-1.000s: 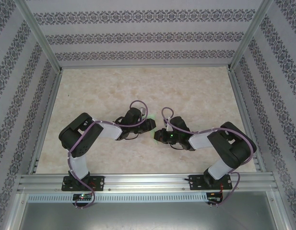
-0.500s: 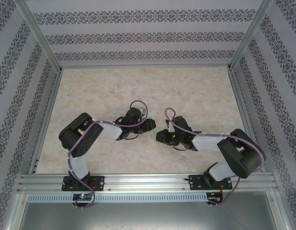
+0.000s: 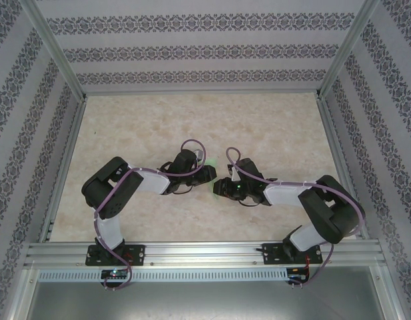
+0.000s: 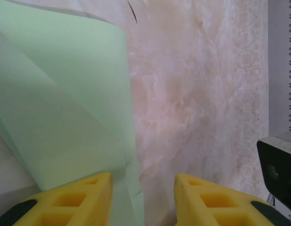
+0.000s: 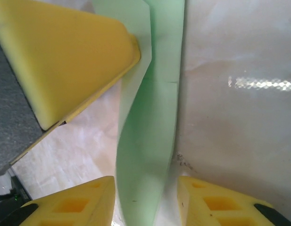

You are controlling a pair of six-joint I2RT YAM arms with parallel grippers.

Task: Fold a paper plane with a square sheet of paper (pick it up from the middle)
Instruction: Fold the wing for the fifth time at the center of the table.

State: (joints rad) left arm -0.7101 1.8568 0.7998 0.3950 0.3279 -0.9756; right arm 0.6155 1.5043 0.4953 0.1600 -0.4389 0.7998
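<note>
The pale green paper (image 4: 65, 108) is folded into layers with a diagonal crease and lies on the marble tabletop. My left gripper (image 4: 143, 181) is open. The paper's edge runs along its left finger (image 4: 84, 193), and the right finger stands clear of it. In the right wrist view the paper (image 5: 150, 117) is a narrow curled strip running between the fingers of my right gripper (image 5: 146, 181), whose jaws stand apart around it. A yellow finger of the left gripper (image 5: 74, 56) rests against the strip's far end. From above, both grippers (image 3: 208, 175) (image 3: 220, 187) meet at the table's middle.
The marble tabletop (image 3: 192, 127) stretches bare behind the grippers. Patterned walls and an aluminium frame (image 3: 335, 153) enclose it on three sides. The right arm's dark body (image 4: 277, 165) sits close at the right in the left wrist view.
The right gripper's jaws have opened around the paper strip, and its arm has shifted slightly. The left arm and gripper have stayed put.
</note>
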